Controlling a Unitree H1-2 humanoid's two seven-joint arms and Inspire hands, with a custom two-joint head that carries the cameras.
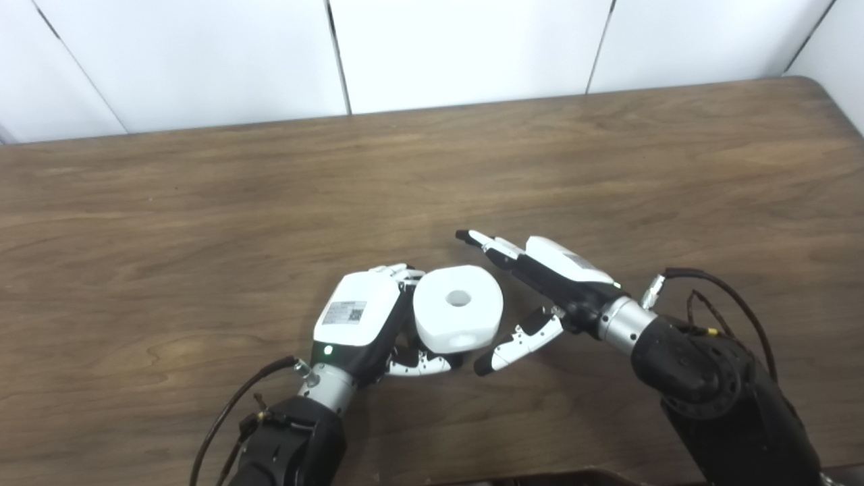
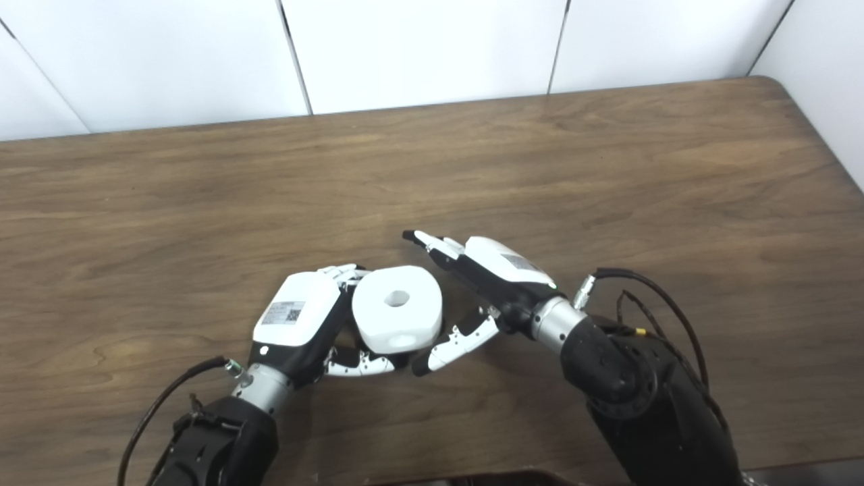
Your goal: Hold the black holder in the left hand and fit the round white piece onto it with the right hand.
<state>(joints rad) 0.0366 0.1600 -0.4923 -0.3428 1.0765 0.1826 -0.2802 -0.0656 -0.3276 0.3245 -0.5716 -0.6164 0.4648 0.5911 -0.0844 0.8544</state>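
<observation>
My left hand curls around the round white piece, holding it just above the table; my right hand, fingers spread and empty, sits just right of the piece

Round white piece with a central hole facing up, held low over the table, black holder hidden

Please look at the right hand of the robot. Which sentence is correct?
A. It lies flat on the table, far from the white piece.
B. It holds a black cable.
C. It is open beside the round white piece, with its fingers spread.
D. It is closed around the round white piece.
C: the right hand is open, its fingers stretched apart beside the round white piece, which sits at the left hand.
</observation>
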